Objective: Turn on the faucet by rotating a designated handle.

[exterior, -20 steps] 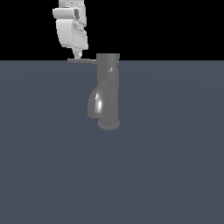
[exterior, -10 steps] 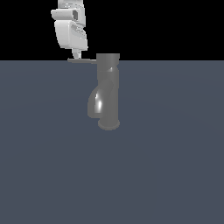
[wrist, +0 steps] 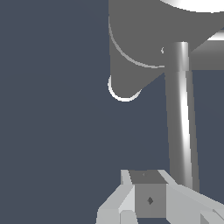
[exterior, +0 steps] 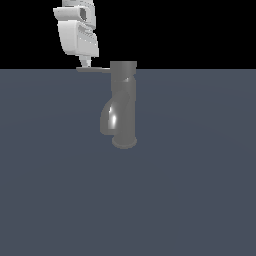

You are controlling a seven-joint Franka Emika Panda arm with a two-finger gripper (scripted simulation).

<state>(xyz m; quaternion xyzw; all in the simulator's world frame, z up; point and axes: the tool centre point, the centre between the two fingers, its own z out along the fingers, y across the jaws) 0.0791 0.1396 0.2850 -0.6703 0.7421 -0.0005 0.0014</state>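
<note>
Standing upright on a flat grey-blue surface [exterior: 200, 200], the faucet [exterior: 123, 105] shows a shiny metal cylindrical body, a round base and a short spout [exterior: 110, 119] curving down toward the exterior view's left. From its flat top cap [exterior: 123, 65] the handle [exterior: 94, 69], a thin straight grey rod, sticks out sideways toward the exterior view's left. The white gripper [exterior: 85, 63] hangs directly over the rod's outer end, its tip touching or just above it; which of the two cannot be told.

In the wrist view the rod runs from the cap toward the gripper body [wrist: 148, 197], passing beside it. Whether the pincer is apart or together cannot be told, since the fingertips are not clearly separable in either picture.

As a judgement, the handle looks stiff and unyielding, smooth and fairly slippery, so a sideways push may slide off the round rod. The best place to act is near its free end, far from the cap, where leverage about the faucet's upright axis is greatest; the thick spout is not the part to move. The faucet should stay put.

No brand, label or writing is readable anywhere.
</note>
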